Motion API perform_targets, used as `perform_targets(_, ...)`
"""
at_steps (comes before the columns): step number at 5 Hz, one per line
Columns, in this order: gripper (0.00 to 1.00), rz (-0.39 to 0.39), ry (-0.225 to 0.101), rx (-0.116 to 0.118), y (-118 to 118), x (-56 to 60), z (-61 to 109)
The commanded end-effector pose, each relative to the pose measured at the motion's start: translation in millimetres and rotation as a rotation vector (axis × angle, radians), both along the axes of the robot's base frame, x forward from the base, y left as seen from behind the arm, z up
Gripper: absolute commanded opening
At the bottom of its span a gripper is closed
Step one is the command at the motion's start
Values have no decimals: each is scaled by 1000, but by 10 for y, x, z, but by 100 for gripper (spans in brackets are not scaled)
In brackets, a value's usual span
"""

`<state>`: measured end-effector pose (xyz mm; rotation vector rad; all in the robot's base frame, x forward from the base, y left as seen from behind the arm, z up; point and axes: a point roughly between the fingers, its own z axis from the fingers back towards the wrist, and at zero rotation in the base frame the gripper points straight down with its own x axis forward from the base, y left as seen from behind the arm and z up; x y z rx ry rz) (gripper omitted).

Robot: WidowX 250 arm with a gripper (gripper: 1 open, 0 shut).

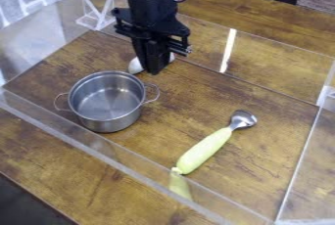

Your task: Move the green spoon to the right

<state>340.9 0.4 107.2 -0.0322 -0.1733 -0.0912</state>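
Claw (pixel 156 67) seen pinched fully shut, nothing visibly between the tips — hung pointing down behind the steel pot (pixel 108 100), a small white object (pixel 135 64) just beside it. Green spoon (pixel 210 147) lay well apart, toward the lower right of the claw; long axis diagonal, silver bowl up-right, handle end down-left near the clear front wall (pixel 78 136). Wooden tabletop (pixel 262 92) — bare to the spoon's right. Reopening judged needed first.

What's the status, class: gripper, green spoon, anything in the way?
Gripper shut, holding nothing visible, behind the pot. Green spoon lies untouched, front right. White object by fingertips; spoon's path clear.
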Motion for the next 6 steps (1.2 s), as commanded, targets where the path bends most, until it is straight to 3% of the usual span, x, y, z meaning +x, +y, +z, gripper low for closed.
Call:
perform_targets(1,100,-10,-50,-9,119,77,201)
perform_targets(2,100,56,-35,-15,296,12,148)
perform_targets(3,0,127,-30,-13,461,-32,91)
perform_targets(4,0,119,-28,-12,455,-79,81)
perform_targets(5,100,105,-29,-16,398,-143,140)
perform_targets(6,100,88,-32,-18,348,-191,220)
